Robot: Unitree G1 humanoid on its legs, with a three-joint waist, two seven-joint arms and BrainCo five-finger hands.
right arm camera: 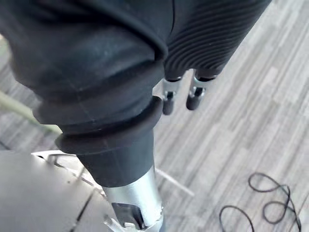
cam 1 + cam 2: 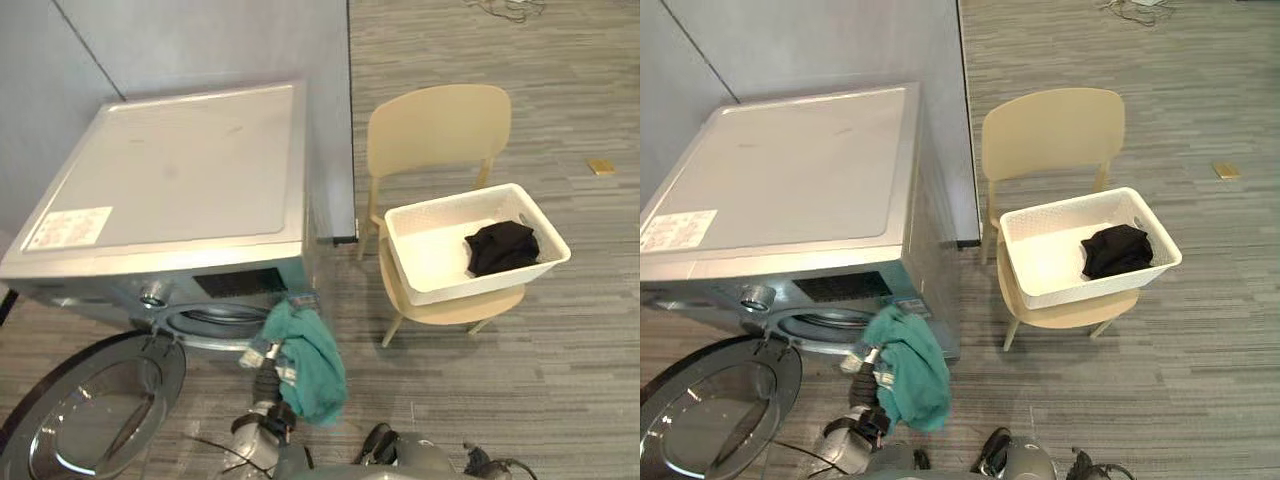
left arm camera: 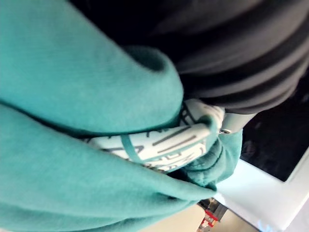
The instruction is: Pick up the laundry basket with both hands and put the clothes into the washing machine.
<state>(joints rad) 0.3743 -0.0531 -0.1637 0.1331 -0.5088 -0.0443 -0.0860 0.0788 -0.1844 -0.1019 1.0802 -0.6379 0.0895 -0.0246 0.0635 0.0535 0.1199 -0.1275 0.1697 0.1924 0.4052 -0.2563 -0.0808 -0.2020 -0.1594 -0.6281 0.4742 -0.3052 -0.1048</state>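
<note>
Teal garment (image 2: 315,370) hangs from left robot hand (image 2: 262,357) beside washing machine (image 2: 170,170).

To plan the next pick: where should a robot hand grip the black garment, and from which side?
Pinch the black garment at its bunched top from above: the white basket opens upward and its walls block the sides. The right robot hand is free; the left robot hand holds teal cloth.

A laundry corner is indicated by a washing machine (image 2: 170,190) set against a grey wall (image 2: 200,40) on striped carpet (image 2: 560,340).
</note>
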